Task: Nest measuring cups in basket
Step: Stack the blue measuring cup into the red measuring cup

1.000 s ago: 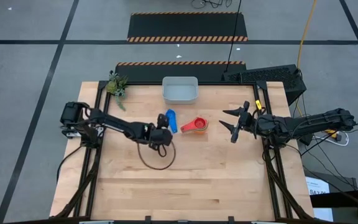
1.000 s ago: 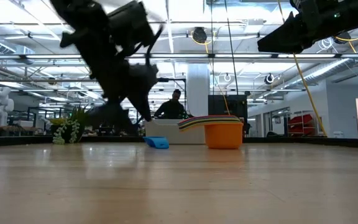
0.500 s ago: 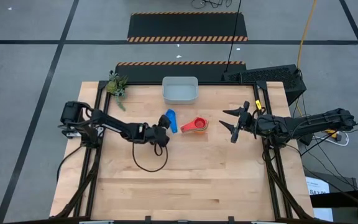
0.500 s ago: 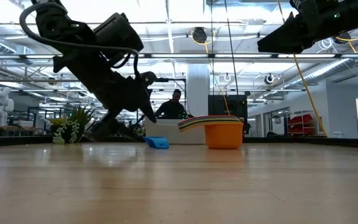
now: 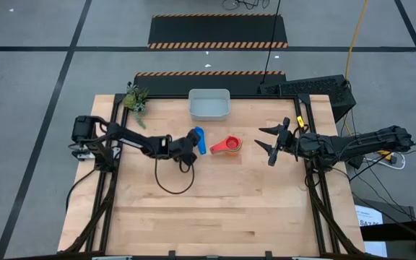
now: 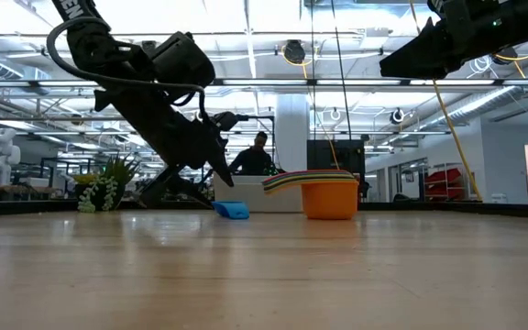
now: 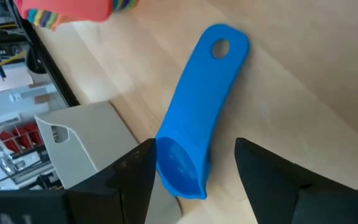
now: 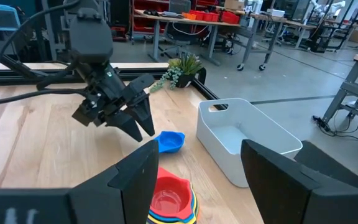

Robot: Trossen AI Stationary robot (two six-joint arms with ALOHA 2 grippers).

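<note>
A: Where the blue cup [image 5: 199, 139] lies alone on the table [image 5: 215, 209], what stands around it?

B: It rests on the wood with its bowl toward the left gripper [image 5: 191, 145] and its handle pointing away. The left wrist view shows the cup [image 7: 197, 118] between that gripper's two dark fingers [image 7: 132, 171], which stand apart on either side of the bowl. I see a gap on one side; on the other I cannot tell whether there is contact. Jaws parted, nothing gripped.

A: And the other cups?

B: A nested stack [image 5: 226, 146], red on top, sits just to the right of the blue one, not touching it. In the low view the stack's outer bowl is orange [image 6: 329, 198], with a fan of coloured handles above it.

A: The basket?

B: The pale tub [image 5: 209, 104] stands at the table's far edge, behind both, holding no cups. A small green plant [image 5: 136, 99] is at the far left corner.

A: The right arm?

B: The right gripper [image 5: 271, 144] hangs above the table's right side, well clear of the stack, fingers spread and empty. A person [image 6: 254, 156] shows in the room beyond.
</note>
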